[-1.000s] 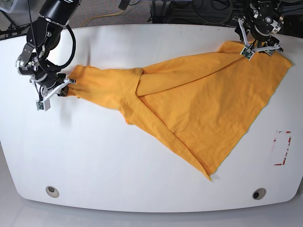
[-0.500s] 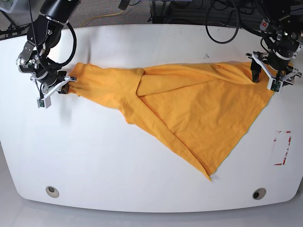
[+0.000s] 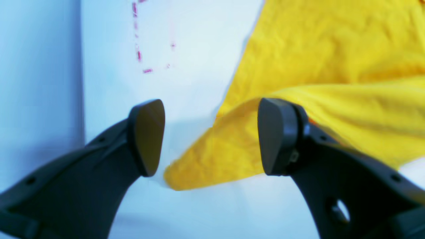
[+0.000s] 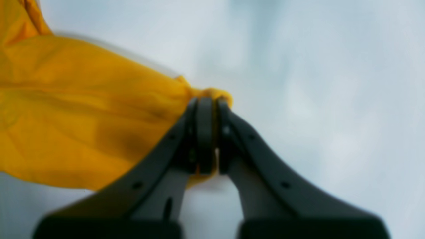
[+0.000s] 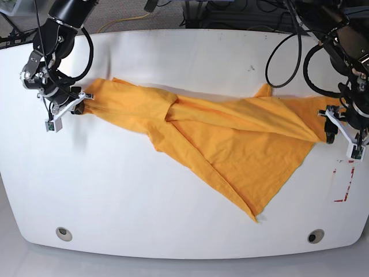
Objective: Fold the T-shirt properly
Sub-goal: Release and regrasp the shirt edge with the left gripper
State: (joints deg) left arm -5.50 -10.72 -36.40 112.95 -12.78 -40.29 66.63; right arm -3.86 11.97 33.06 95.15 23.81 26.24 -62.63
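The orange-yellow T-shirt lies wrinkled and partly folded over itself across the white table, stretched from left to right. My right gripper, at the left in the base view, is shut on the shirt's left end; the wrist view shows cloth pinched between its closed fingers. My left gripper sits at the shirt's right tip. It stands open, and a cloth corner is raised off the table between its fingers, running up against the right finger.
A red dashed rectangle is marked on the table just in front of my left gripper and shows again in the left wrist view. Two round holes sit near the front edge. Cables hang behind the table at the right.
My left gripper has moved from the back right corner toward the front along the right side, and the shirt's right end came with it. The right gripper has barely moved.
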